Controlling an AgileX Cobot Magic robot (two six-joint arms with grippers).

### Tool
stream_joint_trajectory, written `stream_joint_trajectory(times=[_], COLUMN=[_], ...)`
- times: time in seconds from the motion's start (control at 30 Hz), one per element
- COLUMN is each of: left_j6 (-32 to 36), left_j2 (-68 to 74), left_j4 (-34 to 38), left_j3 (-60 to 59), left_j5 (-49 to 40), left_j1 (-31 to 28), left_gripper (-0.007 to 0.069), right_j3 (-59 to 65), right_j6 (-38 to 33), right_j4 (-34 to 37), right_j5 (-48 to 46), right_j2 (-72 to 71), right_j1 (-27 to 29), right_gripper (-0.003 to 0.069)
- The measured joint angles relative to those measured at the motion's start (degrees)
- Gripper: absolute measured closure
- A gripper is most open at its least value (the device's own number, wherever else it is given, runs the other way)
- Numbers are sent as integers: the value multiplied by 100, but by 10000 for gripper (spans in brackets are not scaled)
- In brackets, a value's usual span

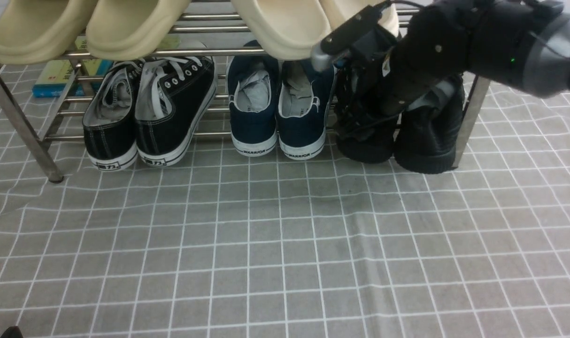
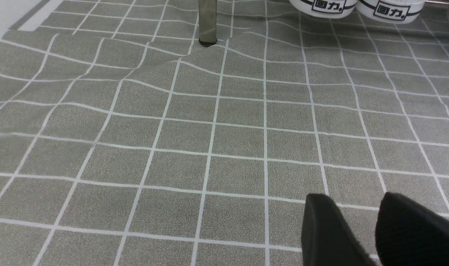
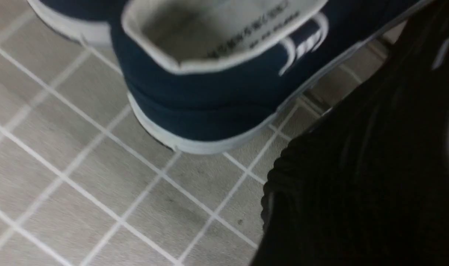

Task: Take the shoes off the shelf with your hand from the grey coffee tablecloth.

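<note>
front view: the steel shelf [image 1: 34, 141] stands along the far edge of the tabletop, which is covered by the grey checked cloth [image 1: 285, 244]. on its lower tier, from the left end to the right, sit black canvas sneakers [image 1: 172, 117], navy slip-ons [image 1: 275, 117] and the black mesh shoes [image 1: 423, 141]. this last pair is at the right end beside the right leg, heels toward the near edge and down at the cloth. cream clogs [image 1: 125, 28] lie on the upper tier. the right gripper [image 1: 360, 56] reaches in from the right and sits against the left shoe of the black pair. its wrist camera sticks out above the navy slip-ons; the fingers are lost against the black shoe, so i cannot tell how the jaws stand or whether they hold anything. left wrist view: the left gripper [image 2: 357, 207] hangs over bare cloth [image 2: 172, 147], jaws spread with cloth showing between them and nothing in them. a shelf leg [image 2: 207, 22] and the white heels of the sneakers [image 2: 322, 4] show beyond. right wrist view, blurred: a black shoe [image 3: 357, 184] fills one side, just beside the heel of a navy slip-on [image 3: 209, 103], both over the cloth [image 3: 80, 166].
</note>
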State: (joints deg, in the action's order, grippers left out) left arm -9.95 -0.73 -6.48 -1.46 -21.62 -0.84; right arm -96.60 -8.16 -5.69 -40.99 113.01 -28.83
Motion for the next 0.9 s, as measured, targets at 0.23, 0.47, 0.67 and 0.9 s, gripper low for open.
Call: stream_joint_trajectory(times=[0.23,0.47,0.67,0.9], left_j6=[0,0,0,0], left_j2=[0,0,0,0], left_j4=[-5,-23,-41,-48], left_j3=[0,0,0,0], left_j5=[0,0,0,0], left_j1=[0,0,0,0], left_gripper=[384,384,384,384], right_j3=[-104,-314,-325,-325], right_j6=[0,-116,-327,-327], right_j4=[-280,-261,-101,28], right_j5=[-102,-957,-1447,-1998], right_j2=[95,-421,-889,-1089], right_j1=[-7,-15,-168,-308], right_gripper=[583,614,614,614])
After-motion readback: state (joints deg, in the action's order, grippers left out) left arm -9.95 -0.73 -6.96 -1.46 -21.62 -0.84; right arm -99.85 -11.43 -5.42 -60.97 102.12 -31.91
